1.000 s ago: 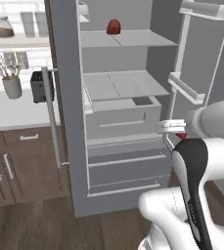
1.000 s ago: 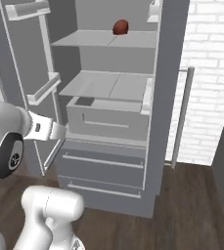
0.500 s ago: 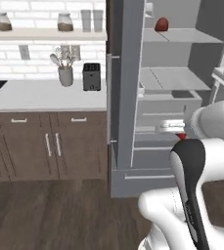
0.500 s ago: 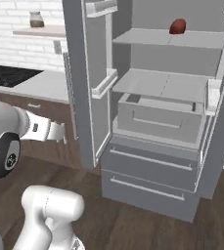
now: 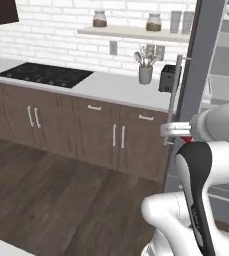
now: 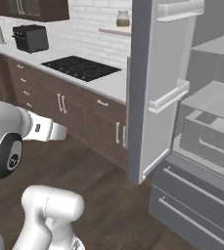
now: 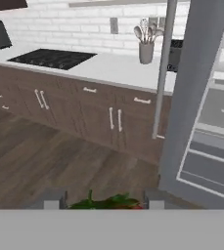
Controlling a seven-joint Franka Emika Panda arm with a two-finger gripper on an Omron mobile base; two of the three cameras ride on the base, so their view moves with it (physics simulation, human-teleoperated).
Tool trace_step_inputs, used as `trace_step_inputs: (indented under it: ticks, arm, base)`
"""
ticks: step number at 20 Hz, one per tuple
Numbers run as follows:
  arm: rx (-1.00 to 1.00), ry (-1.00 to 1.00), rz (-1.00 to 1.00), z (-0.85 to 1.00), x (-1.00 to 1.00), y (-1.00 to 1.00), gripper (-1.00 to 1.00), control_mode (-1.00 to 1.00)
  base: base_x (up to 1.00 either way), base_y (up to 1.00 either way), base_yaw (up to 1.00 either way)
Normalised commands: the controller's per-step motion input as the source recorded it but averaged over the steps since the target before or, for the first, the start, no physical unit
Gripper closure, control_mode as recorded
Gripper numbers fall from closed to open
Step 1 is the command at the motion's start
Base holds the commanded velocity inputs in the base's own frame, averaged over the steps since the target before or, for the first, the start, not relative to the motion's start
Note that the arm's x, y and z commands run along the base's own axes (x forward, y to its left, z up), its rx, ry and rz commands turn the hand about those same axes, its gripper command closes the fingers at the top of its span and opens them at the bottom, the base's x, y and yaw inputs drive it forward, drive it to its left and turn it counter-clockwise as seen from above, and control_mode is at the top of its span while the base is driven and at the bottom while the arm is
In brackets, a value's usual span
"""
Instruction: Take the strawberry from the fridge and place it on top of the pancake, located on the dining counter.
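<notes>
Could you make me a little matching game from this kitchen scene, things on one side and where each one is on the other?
Things:
1. strawberry
2. jars
3. utensil cup
4. cooktop

Places:
A. up on the wall shelf
B. set flat into the white countertop
C. between the gripper fingers
D. standing on the countertop beside the fridge door

Pairs: 1-C, 2-A, 3-D, 4-B

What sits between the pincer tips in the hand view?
A red strawberry with green leaves sits between the pincer tips; its lower part is cut off at the view's bottom.
</notes>
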Motion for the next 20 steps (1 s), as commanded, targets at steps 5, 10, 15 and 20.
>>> trace_step_inputs:
  ticks: [5,10,15,20]
  arm:
    - [0.0,0.0,0.0,0.0,0.0,0.0,1.0,1.0]
    - [0.0,0.0,0.0,0.0,0.0,0.0,1.0,1.0]
    - [0.0,0.0,0.0,0.0,0.0,0.0,1.0,1.0]
    - [0.0,0.0,0.0,0.0,0.0,0.0,1.0,1.0]
  base:
    - [-0.21,0.34,0.69]
    - [-0.02,-0.13,0.73]
    - [0.0,-0.07,0.68]
    - [-0.21,-0.14,0.52]
